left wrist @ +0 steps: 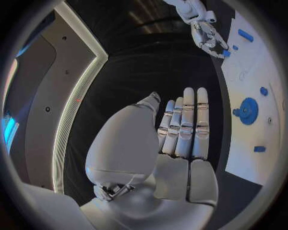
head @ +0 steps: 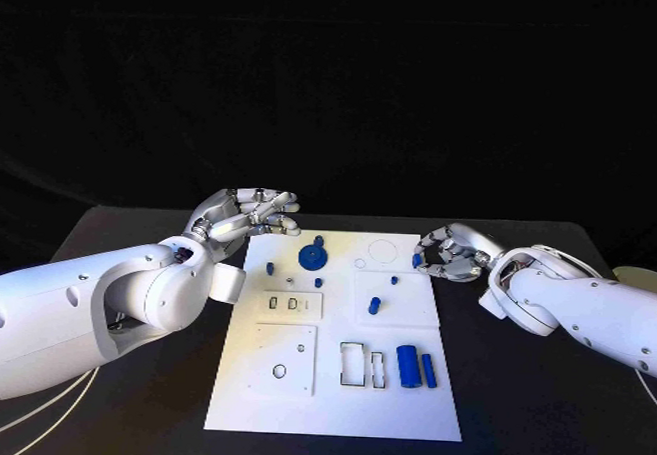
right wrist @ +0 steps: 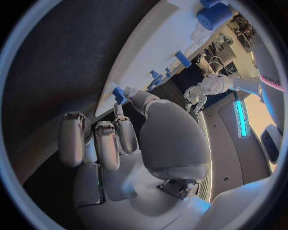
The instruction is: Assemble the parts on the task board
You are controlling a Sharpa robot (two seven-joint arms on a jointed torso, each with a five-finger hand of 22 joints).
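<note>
The white task board [head: 338, 388] lies in the middle of the black table. A blue gear [head: 313, 257] sits near its far edge with small blue pegs [head: 319, 282] around it. A blue cylinder [head: 406, 364] and a blue bar [head: 428, 369] lie on the near right. My right hand [head: 451, 252] hovers at the board's far right edge and pinches a small blue part [right wrist: 119, 94] between thumb and finger, just over the board edge [right wrist: 150, 52]. My left hand [head: 246, 217] floats off the far left corner, fingers [left wrist: 186, 124] straight and holding nothing, beside the gear [left wrist: 247, 111].
Raised white plates with slots and holes [head: 285, 356] take up the board's near left and middle. A rectangular frame outline [head: 362, 365] sits next to the cylinder. Bare black table [head: 553, 415] runs along both sides of the board.
</note>
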